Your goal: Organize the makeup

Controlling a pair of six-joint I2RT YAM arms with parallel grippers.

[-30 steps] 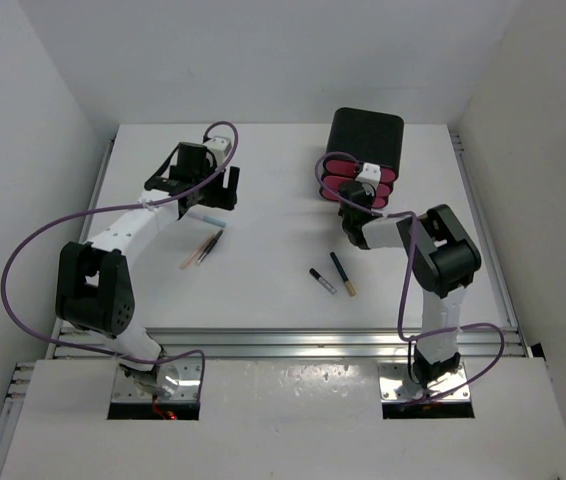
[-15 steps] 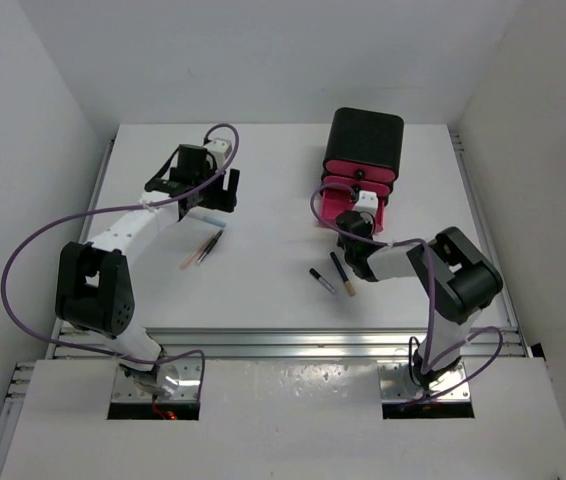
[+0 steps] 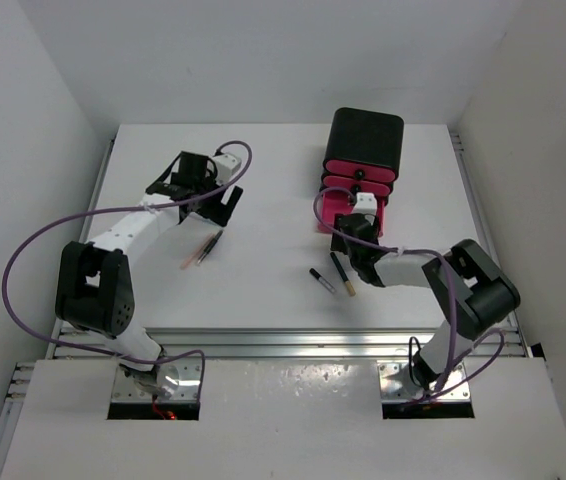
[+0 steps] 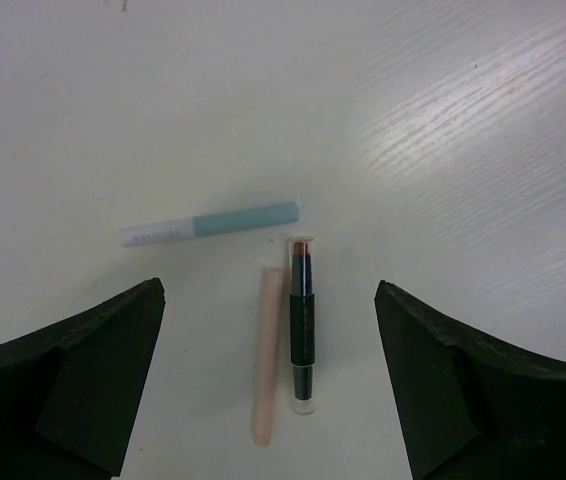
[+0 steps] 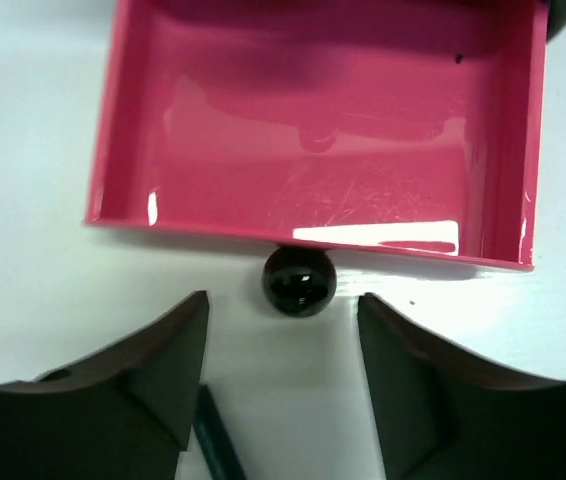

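Note:
In the left wrist view a pale blue stick (image 4: 213, 222), a pale pink stick (image 4: 266, 355) and a black stick with a clear cap (image 4: 301, 325) lie on the white table. My left gripper (image 4: 268, 320) hovers above them, open and empty; it also shows in the top view (image 3: 221, 205). My right gripper (image 5: 283, 325) is open just in front of the black knob (image 5: 300, 280) of an empty pink drawer (image 5: 313, 130), without touching it. Two thin black sticks, one silver-tipped (image 3: 323, 280) and one gold-tipped (image 3: 342, 273), lie by the right gripper (image 3: 355, 238).
The black box (image 3: 365, 140) with pink drawers stands at the back right, its lowest drawer (image 3: 348, 212) pulled out over the table. Walls close the table on the left, right and back. A metal rail runs along the near edge.
My right gripper drew the lowest pink drawer out towards me and let go of its knob. My left gripper turned slightly and shifted over the sticks.

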